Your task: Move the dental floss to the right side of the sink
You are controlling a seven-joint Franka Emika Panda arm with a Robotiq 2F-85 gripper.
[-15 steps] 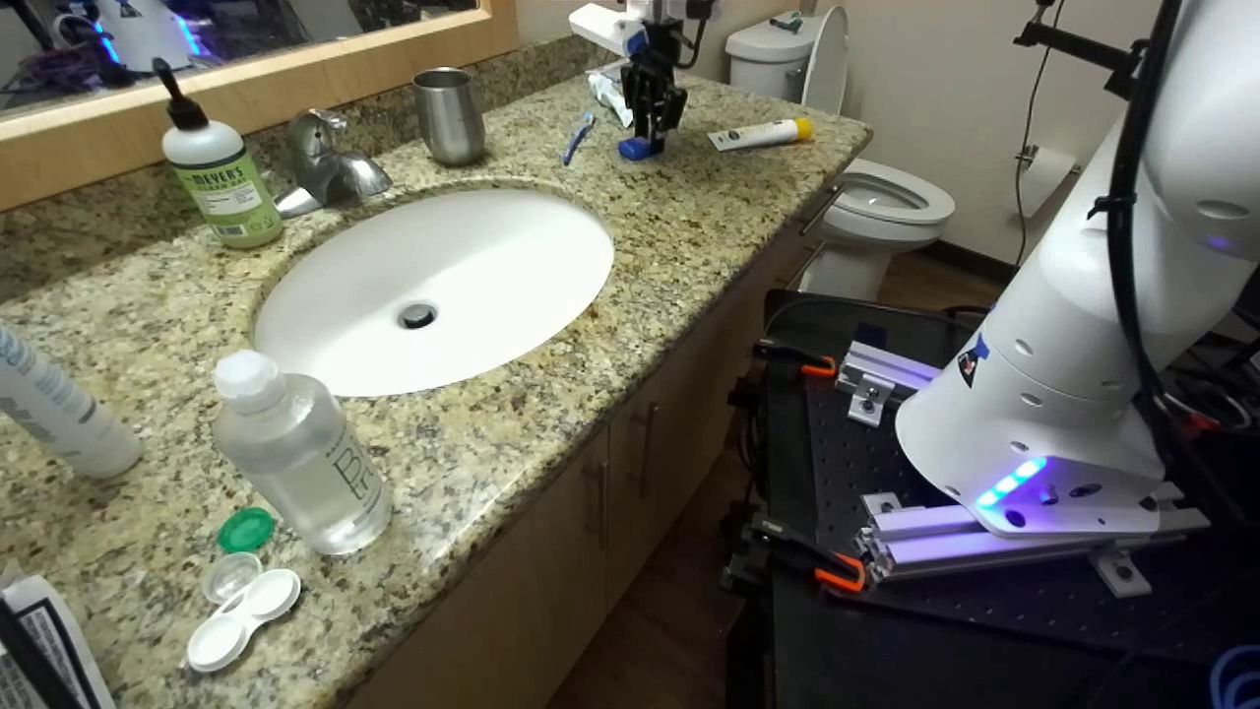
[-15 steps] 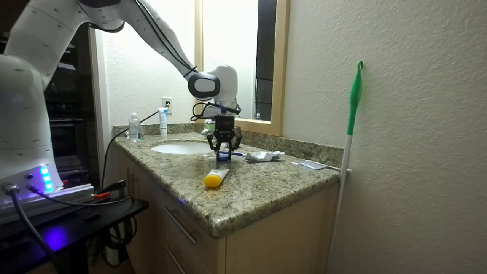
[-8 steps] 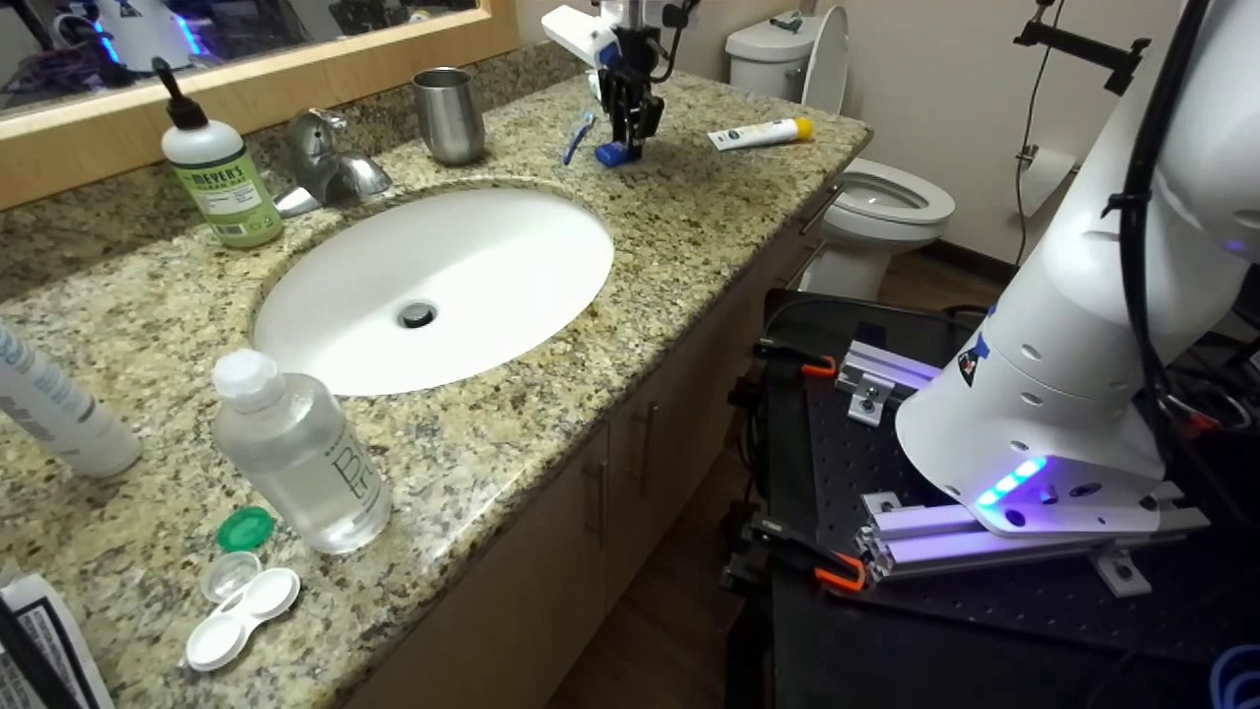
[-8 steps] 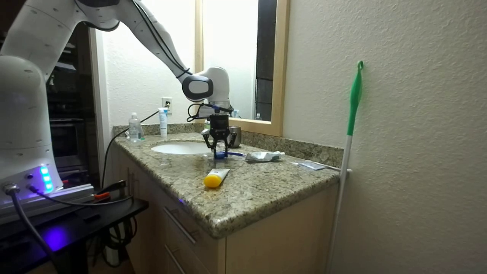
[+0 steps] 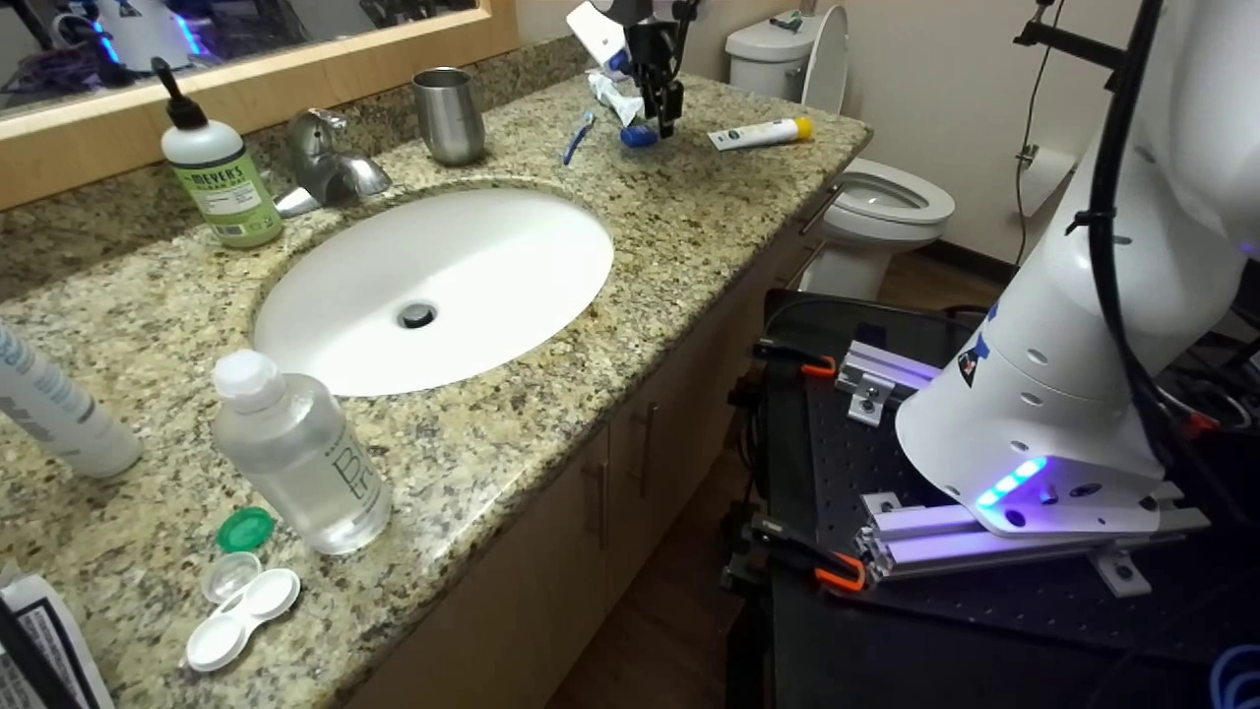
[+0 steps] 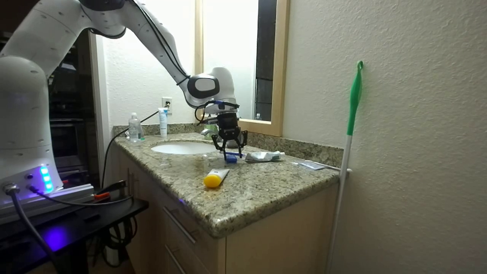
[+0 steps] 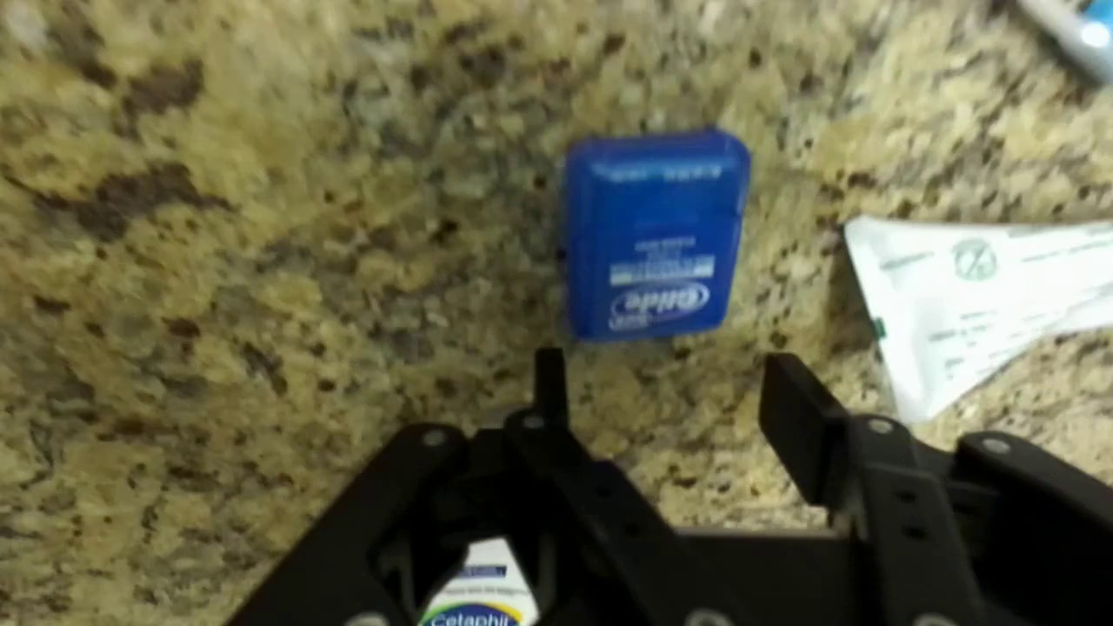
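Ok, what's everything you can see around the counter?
floss: 1, blue, on counter
sink: 1, white, in counter
faucet: 1, silver, beside sink
soap bottle: 1, green label, beside faucet
cup: 1, silver, near faucet
toothbrush: 1, blue and white, near floss
tubes: 3, white, on counter
capped bottle: 1, clear, near sink
lens case: 1, white, near capped bottle
caps: 2, green and clear, beside lens case
packet: 1, pale, on counter
mirror: 1, wood frame, on wall
pole: 1, green and white, by wall
toilet: 1, white, past counter
arm: 1, white, over counter
gripper: 1, black, near floss, jaws apart
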